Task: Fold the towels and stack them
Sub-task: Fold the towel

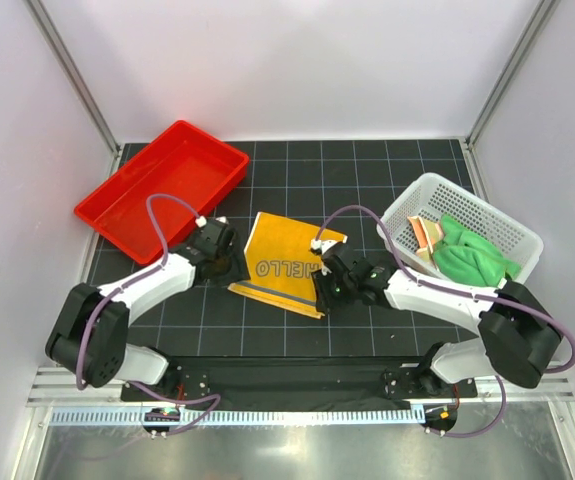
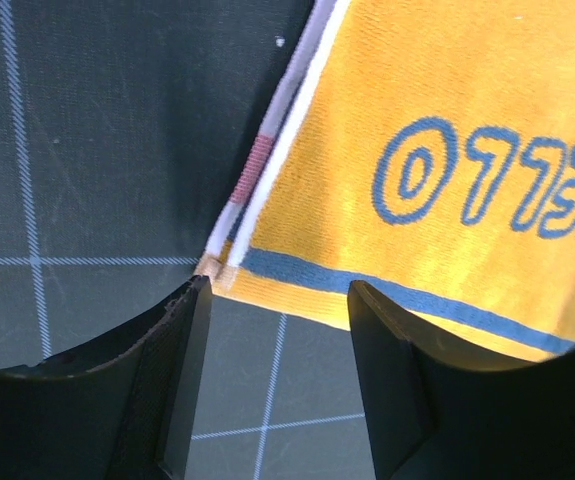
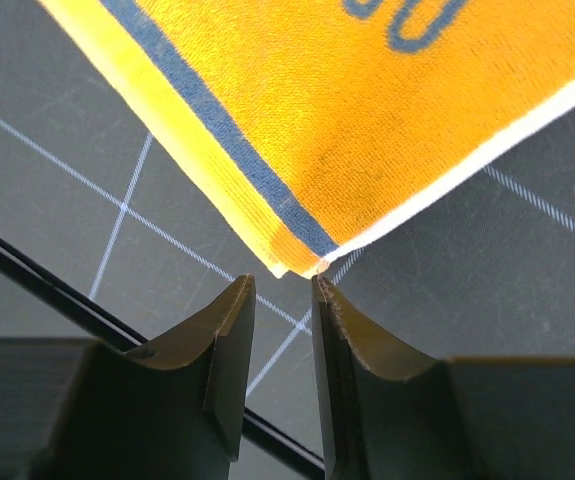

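Walls [image 1: 297, 60]: plain white, on three sides.
Posts [image 1: 75, 75]: metal, in the far corners.
Table [image 1: 367, 170]: black, pale grid lines.

**A robot test cell in a lab**

Plain white panels [image 1: 297, 60] in aluminium posts [image 1: 72, 75] box in the table on the left, right and far sides. A black mat [image 1: 367, 170] ruled with a white grid covers the table. Two robot arms, left [image 1: 157, 280] and right [image 1: 437, 295], are bolted to a black plate [image 1: 297, 375] at the near edge, beside a slotted cable strip [image 1: 297, 416]. On the mat sit a red tray [image 1: 112, 232], a white basket [image 1: 487, 205] and a yellow towel [image 1: 282, 255].
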Robot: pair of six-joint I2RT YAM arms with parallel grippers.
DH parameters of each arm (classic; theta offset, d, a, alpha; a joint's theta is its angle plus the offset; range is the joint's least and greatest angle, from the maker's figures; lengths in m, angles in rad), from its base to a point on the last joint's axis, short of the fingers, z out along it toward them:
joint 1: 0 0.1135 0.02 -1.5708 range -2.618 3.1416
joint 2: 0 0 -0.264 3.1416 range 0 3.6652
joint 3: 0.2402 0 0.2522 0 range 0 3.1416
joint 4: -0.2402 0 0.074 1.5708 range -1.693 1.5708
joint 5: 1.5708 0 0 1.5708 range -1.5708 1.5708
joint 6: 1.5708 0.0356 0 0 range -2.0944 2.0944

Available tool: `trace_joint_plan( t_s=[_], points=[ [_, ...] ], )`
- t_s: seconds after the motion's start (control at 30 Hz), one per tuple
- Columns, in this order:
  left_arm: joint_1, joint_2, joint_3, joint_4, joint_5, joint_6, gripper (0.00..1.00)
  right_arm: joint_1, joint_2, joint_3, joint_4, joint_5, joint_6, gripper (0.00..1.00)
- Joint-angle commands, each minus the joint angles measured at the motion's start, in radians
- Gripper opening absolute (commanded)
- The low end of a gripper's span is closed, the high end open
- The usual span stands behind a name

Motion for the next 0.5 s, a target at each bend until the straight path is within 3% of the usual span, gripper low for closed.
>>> trace_joint_plan(
  t_s=[0.0,0.07,0.33,0.4,0.47],
  points=[
    [0.002,0.022,0.023,0.030,-0.055,0.038,0.59,0.003,-0.023,0.047,-0.046,0.068,0.129,0.36],
    [0.005,0.045,0.029,0.025,-0.063,0.048,0.58,0.003,0.003,0.059,-0.061,0.154,0.174,0.36],
    [0.016,0.114,0.045,0.026,-0.038,0.066,0.55,0.000,0.036,0.063,-0.079,0.263,0.246,0.37],
    [0.016,0.125,0.046,0.025,-0.001,0.057,0.40,-0.016,0.034,0.063,-0.104,0.289,0.243,0.37],
    [0.016,0.127,0.036,0.026,0.063,0.026,0.35,-0.054,0.024,0.059,-0.128,0.295,0.234,0.37]
  ],
)
